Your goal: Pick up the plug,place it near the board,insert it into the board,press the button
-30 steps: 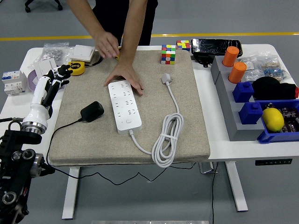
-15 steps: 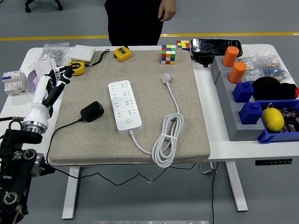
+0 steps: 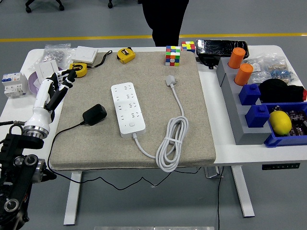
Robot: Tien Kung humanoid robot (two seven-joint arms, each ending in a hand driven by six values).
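Head view: I have my left hand [image 3: 53, 88] over the left edge of the beige mat [image 3: 201, 124], fingers spread and loose, holding nothing. The black plug [image 3: 95, 114] lies flat on the mat to the right of that hand and a little nearer to me, clear of the fingertips, with its thin black cord [image 3: 62, 132] trailing off toward the mat's near left edge. Just right of the plug, apart from it, sits the white power board [image 3: 128, 108], lying lengthwise with its button end toward me. The board's own white cable [image 3: 170, 146] leaves that near end, coils in a bundle, and runs up to a grey plug head [image 3: 171, 80] near the mat's far side. I can't see my right hand anywhere. A person [image 3: 165, 19] in dark clothes stands at the far side, hands not on the table.
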